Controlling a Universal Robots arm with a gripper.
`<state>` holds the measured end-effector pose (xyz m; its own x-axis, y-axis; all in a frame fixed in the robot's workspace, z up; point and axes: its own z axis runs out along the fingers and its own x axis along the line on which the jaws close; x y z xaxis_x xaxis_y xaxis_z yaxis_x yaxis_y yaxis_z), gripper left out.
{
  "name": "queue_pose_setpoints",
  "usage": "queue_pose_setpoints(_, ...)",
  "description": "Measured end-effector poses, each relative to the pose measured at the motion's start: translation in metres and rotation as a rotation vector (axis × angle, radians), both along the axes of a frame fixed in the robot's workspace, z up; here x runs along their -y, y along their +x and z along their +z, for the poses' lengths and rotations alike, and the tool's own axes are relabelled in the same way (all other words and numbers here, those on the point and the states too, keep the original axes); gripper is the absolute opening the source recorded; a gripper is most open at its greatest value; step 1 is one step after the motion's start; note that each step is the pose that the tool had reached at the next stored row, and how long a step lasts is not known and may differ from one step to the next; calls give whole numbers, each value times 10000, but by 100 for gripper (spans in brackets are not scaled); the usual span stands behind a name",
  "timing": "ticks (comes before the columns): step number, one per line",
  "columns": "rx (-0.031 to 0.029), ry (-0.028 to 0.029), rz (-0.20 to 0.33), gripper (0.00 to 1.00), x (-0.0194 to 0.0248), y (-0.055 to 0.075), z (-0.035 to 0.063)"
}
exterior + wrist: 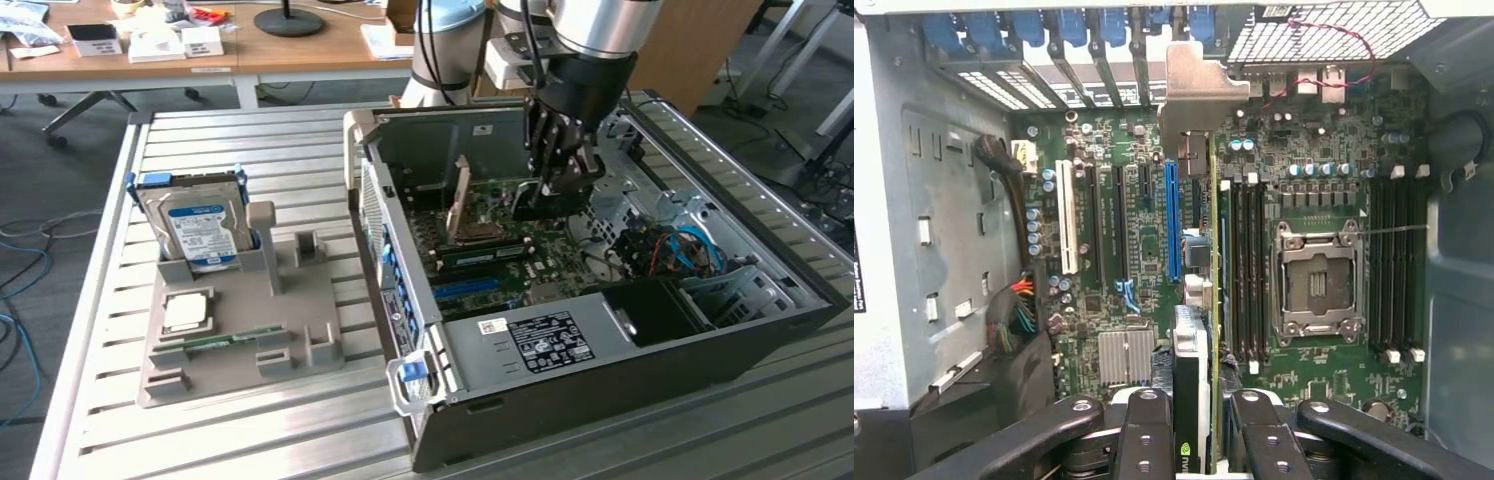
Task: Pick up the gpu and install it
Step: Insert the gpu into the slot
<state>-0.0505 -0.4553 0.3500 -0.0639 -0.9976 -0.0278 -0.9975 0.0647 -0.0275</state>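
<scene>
- Black gripper (554, 180) reaches down into the open computer case (587, 400), its two sides pressed against the gpu (545, 205), which sits pinched between them.
- In the wrist view the gripper (1197, 425) has the gpu (1191, 350) edge-on between its dark fingers (1144, 435), so the card shows as a thin strip running away from the camera.
- The card's silvery bracket (1194, 90) points toward the rear wall of the case, just beside the row of expansion openings with blue tabs (1069, 30).
- The gpu stands upright over the green motherboard (1134, 200), between the long blue slot (1172, 220) and the memory slots next to the cpu socket (1316, 280).
- Whether its lower edge touches a slot cannot be told from either view.
- Toward the exterior view's left, well apart from the case, a grey holder (254, 350) rests on the slatted metal table (240, 150).
- A silver hard drive (200, 225) with a blue-white label stands upright in the holder.
- A square processor chip (184, 312) lies flat on it, and a narrow green memory stick (227, 338) stands on its long edge.
</scene>
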Motion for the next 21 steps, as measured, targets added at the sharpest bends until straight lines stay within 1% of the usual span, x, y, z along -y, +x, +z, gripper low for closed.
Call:
queue_pose_setpoints(6,-12,-1,1,27,0,-2,-101)
queue_pose_setpoints(9,-23,-1,0,27,0,-12,-133)
queue_pose_setpoints(15,-25,-5,-1,27,2,-22,-146)
queue_pose_setpoints(21,-24,-4,0,27,20,-43,-159)
